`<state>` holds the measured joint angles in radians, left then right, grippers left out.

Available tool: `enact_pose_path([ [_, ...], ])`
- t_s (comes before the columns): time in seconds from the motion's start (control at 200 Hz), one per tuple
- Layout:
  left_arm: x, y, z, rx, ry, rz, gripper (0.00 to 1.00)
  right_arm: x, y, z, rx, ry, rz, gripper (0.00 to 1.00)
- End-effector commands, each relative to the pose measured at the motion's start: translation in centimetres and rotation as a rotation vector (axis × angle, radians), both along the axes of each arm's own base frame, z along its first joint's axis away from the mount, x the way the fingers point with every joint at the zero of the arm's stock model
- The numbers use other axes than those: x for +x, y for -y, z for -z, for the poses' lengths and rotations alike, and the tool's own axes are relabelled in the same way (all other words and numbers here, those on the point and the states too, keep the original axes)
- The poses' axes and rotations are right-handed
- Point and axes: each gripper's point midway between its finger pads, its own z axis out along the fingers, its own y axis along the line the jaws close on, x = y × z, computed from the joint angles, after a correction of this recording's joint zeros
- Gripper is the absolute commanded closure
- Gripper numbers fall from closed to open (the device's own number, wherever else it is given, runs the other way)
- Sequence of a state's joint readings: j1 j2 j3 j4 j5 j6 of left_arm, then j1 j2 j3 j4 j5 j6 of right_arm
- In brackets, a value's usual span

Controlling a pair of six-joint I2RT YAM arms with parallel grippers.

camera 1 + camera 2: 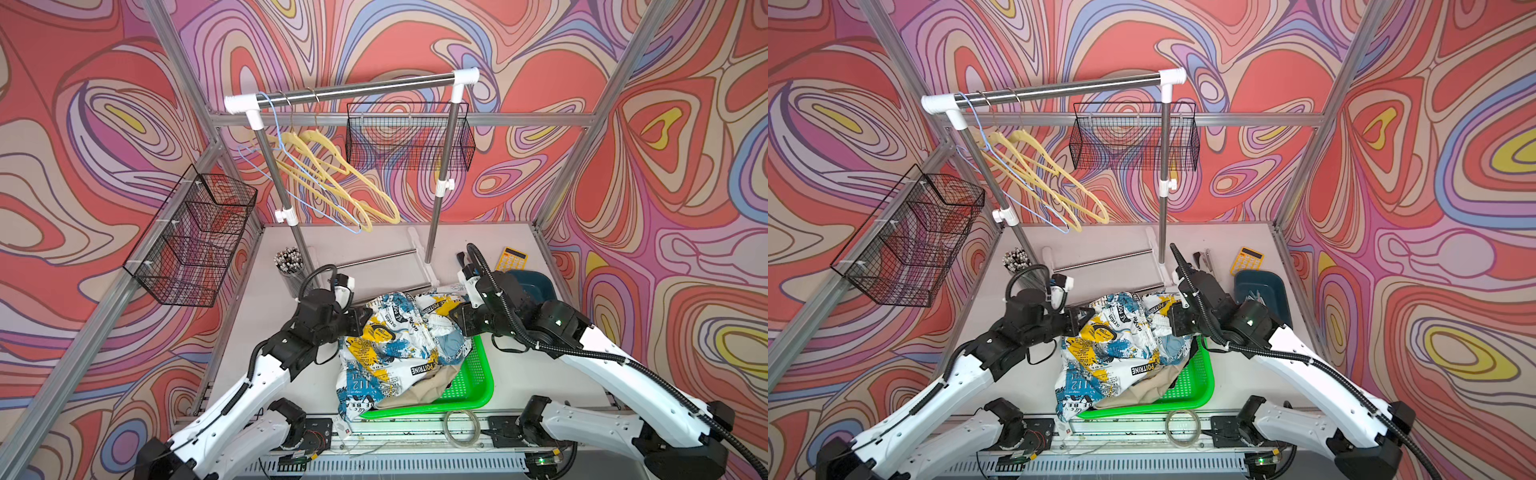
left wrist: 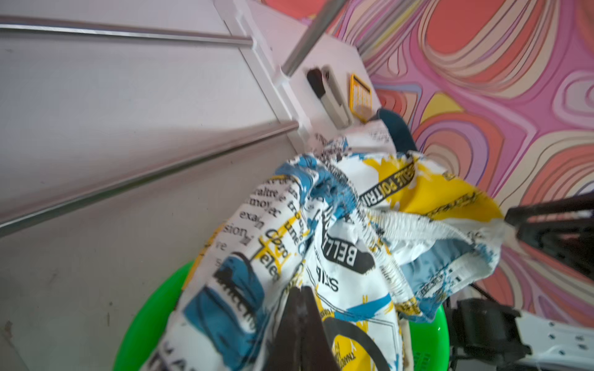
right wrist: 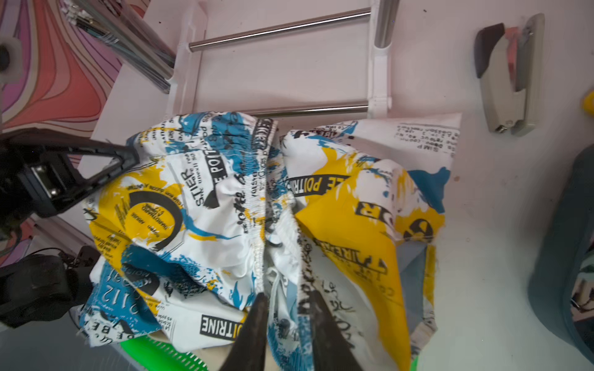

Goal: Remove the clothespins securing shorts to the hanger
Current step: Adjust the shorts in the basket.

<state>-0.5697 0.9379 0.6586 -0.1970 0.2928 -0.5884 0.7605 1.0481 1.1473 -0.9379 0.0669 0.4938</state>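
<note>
Printed shorts (image 1: 399, 345) sit bunched and raised between my two grippers, over the left half of the green tray (image 1: 478, 374) near the middle of the table, with one leg trailing toward the front rail. My left gripper (image 1: 362, 316) meets them at their left edge and my right gripper (image 1: 456, 321) at their right edge. Both top views show this, but neither shows the fingertips clearly.

The left wrist view does: the left gripper (image 2: 300, 308) has its fingers pressed together with cloth pinched at their tips. The elastic waistband (image 2: 418, 221) runs stretched toward the right gripper (image 2: 511, 218). From the right wrist, the right gripper (image 3: 287, 297) has its fingers a little apart with a fold of waistband clamped between them. The left gripper (image 3: 130, 156) shows there as a black wedge at the left edge of the cloth.

That view also takes in the wall of the dark blue bin (image 3: 559, 257) and a grey stapler (image 3: 511, 74) on the table. In a top view the dark blue bin (image 1: 1262, 286) holds a few pale slim pieces (image 1: 1256, 296), too small for me to name. Beige shorts (image 1: 417, 390) lie in the tray under the printed pair.

The print is white with blue and yellow blotches and black lettering, and the fabric is crumpled.
</note>
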Motion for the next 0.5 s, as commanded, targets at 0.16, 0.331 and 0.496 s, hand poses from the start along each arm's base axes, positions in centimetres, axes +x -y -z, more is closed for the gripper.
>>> enact_pose_path([
  [0.16, 0.6, 2.7, 4.6, 0.058, -0.097, 0.030, 1.00, -0.1, -0.5, 10.4, -0.060, -0.220, 0.036, 0.82],
  [0.331, 0.6, 4.7, 8.0, 0.170, -0.174, 0.104, 1.00, 0.0, -2.8, 15.4, 0.006, -0.304, 0.012, 0.82],
  [0.496, 0.8, 6.3, 11.4, 0.259, -0.247, 0.175, 1.00, -0.3, -3.0, 19.1, -0.014, -0.371, 0.035, 0.85],
])
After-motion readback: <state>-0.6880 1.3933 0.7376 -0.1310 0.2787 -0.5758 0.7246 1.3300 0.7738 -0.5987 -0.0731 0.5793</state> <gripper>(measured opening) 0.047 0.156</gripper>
